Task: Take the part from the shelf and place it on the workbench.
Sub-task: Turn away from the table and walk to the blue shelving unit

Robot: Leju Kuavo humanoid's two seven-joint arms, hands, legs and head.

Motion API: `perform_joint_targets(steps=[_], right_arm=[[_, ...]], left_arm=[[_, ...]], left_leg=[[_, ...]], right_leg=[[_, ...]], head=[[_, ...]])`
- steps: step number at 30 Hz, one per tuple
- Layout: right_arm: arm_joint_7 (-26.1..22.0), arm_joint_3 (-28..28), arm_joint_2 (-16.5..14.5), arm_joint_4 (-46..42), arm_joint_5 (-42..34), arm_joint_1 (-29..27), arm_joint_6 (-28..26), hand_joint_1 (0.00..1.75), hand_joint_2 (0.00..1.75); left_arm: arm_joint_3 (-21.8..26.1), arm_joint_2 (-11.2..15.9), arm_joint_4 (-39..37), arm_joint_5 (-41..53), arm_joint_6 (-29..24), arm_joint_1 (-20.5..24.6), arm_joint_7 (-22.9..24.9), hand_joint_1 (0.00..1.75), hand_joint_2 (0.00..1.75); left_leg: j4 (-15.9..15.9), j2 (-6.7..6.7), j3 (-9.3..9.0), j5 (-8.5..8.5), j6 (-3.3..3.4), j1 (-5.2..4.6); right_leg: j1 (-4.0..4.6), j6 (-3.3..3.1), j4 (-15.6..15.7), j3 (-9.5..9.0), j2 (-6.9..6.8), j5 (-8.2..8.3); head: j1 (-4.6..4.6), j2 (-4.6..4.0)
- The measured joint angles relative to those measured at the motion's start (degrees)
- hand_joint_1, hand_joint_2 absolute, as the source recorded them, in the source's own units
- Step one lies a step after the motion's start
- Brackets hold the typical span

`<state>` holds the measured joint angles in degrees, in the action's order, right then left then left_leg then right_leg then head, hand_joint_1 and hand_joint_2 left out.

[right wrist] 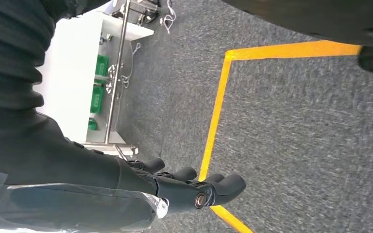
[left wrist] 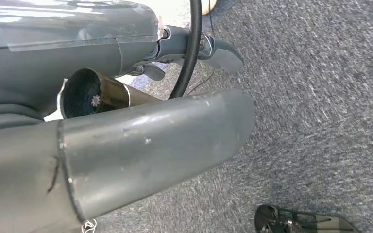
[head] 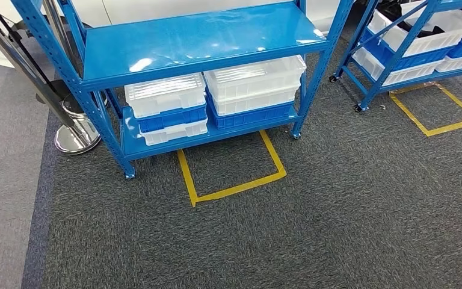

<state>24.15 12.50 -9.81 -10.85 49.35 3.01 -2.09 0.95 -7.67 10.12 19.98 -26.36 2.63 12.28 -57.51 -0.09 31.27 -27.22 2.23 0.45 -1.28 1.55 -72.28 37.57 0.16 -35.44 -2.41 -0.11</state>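
A blue shelf rack (head: 198,37) stands ahead, its upper board bare. On its lower board sit white bins (head: 255,81) and a white bin over a blue one (head: 165,99). In the left wrist view my left hand (left wrist: 150,150) holds a dark, tube-shaped part (left wrist: 97,97) between the thick grey thumb and the fingers; the part's round dark end faces the camera. My right hand (right wrist: 189,187) hangs over the carpet, fingers stretched out with nothing in them.
A yellow tape square (head: 234,183) marks the grey carpet in front of the rack. A second blue rack (head: 397,54) with bins stands at the right. A chrome post base (head: 75,135) sits left of the rack. A white bench (right wrist: 77,87) stands beyond the right hand.
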Motion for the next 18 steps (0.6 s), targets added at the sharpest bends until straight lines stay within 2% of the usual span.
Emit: perform_joint_targets(steps=[1,2,3,4,5,6,7,9,11,12,13,15,16,17,18], right_arm=[[0.0,0.0,0.0,0.0,0.0,0.0,0.0,0.0,1.75],[0.0,0.0,0.0,0.0,0.0,-0.1,0.0,0.0,1.75],[0.0,0.0,0.0,0.0,0.0,-0.1,0.0,0.0,1.75],[0.0,0.0,0.0,0.0,0.1,-0.1,0.0,0.0,1.75],[0.0,0.0,0.0,0.0,0.1,-0.2,0.0,0.0,1.75],[0.0,0.0,0.0,0.0,0.1,-0.1,0.0,0.0,1.75],[-0.1,0.0,0.1,0.0,0.2,-0.1,0.0,0.0,1.75],[-0.1,0.0,0.1,0.0,0.2,0.0,0.0,0.0,1.75],[-0.1,0.0,0.0,0.0,0.2,-0.1,0.0,0.0,1.75],[-0.1,0.0,-0.1,0.0,0.2,-0.1,0.0,0.0,1.75],[-0.1,0.0,-0.1,0.0,0.2,-0.2,0.0,0.0,1.75],[-0.1,0.0,-0.2,0.0,0.2,-0.2,0.1,0.0,1.75],[-0.1,0.0,-0.2,0.0,0.2,-0.2,0.1,0.0,1.75],[-0.1,0.0,-0.2,0.0,0.2,-0.2,0.1,0.0,1.75],[-0.1,0.0,-0.2,0.0,0.2,-0.2,0.1,0.0,1.75]], left_arm=[[0.0,0.0,0.0,0.0,0.0,0.0,0.0,0.0,0.0],[0.0,0.0,0.0,0.0,0.0,-0.1,0.0,0.0,0.0],[0.0,0.0,0.0,0.0,0.0,-0.1,0.0,0.0,0.0],[0.0,0.0,0.0,0.0,0.0,-0.1,0.0,0.0,0.0],[0.0,0.0,0.0,0.0,0.0,-0.1,0.0,0.0,0.0],[0.0,-0.1,0.0,0.0,0.0,-0.1,-0.1,0.0,0.0],[0.0,-0.1,0.0,0.0,0.0,-0.1,-0.1,0.0,0.0],[0.0,-0.1,0.0,0.0,0.0,0.0,-0.1,0.0,0.0],[0.0,-0.1,0.0,0.0,0.0,0.1,-0.1,0.0,0.0],[0.0,-0.1,0.0,0.0,0.0,0.1,-0.1,0.0,0.0],[0.0,-0.1,0.0,0.0,0.0,0.1,-0.1,0.0,0.0],[0.0,-0.1,0.0,0.1,0.0,0.1,-0.1,0.0,0.0],[0.0,-0.1,0.0,0.1,0.0,0.1,-0.1,0.0,0.0],[0.0,-0.1,0.0,0.1,0.0,0.0,-0.1,0.0,0.0],[0.0,0.0,0.0,0.1,0.0,-0.1,-0.1,0.0,0.0]], left_leg=[[0.0,0.01,-0.17,-0.19,0.14,-0.17],[0.0,-0.02,-0.43,-0.4,0.22,-0.34],[-0.1,-0.1,-0.81,-0.66,0.21,-0.49],[-0.1,-0.17,-1.29,-0.98,0.15,-0.61],[-0.1,-0.2,-1.66,-1.34,-0.01,-0.76],[-0.1,-0.25,-1.91,-1.7,-0.25,-0.89],[-0.1,-0.23,-2.02,-1.98,-0.52,-0.95],[0.0,-0.19,-2.17,-2.3,-1.1,-0.92],[-0.3,-0.14,-2.54,-2.88,-1.68,-0.9],[-1.5,-0.13,-2.21,-3.65,-1.98,-0.88],[-4.1,-0.12,-1.06,-4.99,-2.31,-0.78],[-11.8,-0.11,3.28,-7.9,-2.91,-0.41],[-15.0,-0.11,5.45,-8.57,-3.17,-0.2],[-16.2,-0.1,6.73,-7.96,-3.36,-0.01],[-15.0,-0.1,6.85,-6.04,-3.49,0.15]], right_leg=[[0.04,-0.05,-2.6,1.76,0.0,-0.35],[0.08,-0.19,-3.2,2.55,-0.01,0.47],[0.16,-0.47,-1.3,2.16,-0.01,2.46],[0.32,-0.88,2.3,0.78,-0.01,5.1],[0.58,-1.38,6.2,-0.89,-0.03,7.06],[0.83,-1.76,9.6,-2.34,-0.07,8.36],[1.06,-2.04,11.6,-3.2,-0.08,8.78],[1.28,-2.3,12.6,-3.58,-0.04,8.39],[0.88,-2.68,13.3,-4.37,-0.05,8.34],[0.64,-2.88,13.8,-4.91,-0.11,8.33],[0.42,-3.07,14.2,-5.45,-0.18,8.27],[0.42,-3.31,14.4,-6.03,-0.22,7.89],[0.41,-3.33,14.4,-6.3,-0.18,7.61],[0.39,-3.28,14.4,-6.7,-0.12,7.27],[0.34,-3.15,14.4,-7.26,-0.06,6.86]], head=[[0.01,0.0],[0.01,0.0],[0.0,0.0],[0.0,0.0],[0.01,0.0],[0.01,0.0],[0.02,0.0],[0.02,0.0],[0.09,0.0],[0.22,0.0],[0.32,0.0],[0.49,0.0],[0.47,0.0],[0.49,0.0],[0.48,0.0]])
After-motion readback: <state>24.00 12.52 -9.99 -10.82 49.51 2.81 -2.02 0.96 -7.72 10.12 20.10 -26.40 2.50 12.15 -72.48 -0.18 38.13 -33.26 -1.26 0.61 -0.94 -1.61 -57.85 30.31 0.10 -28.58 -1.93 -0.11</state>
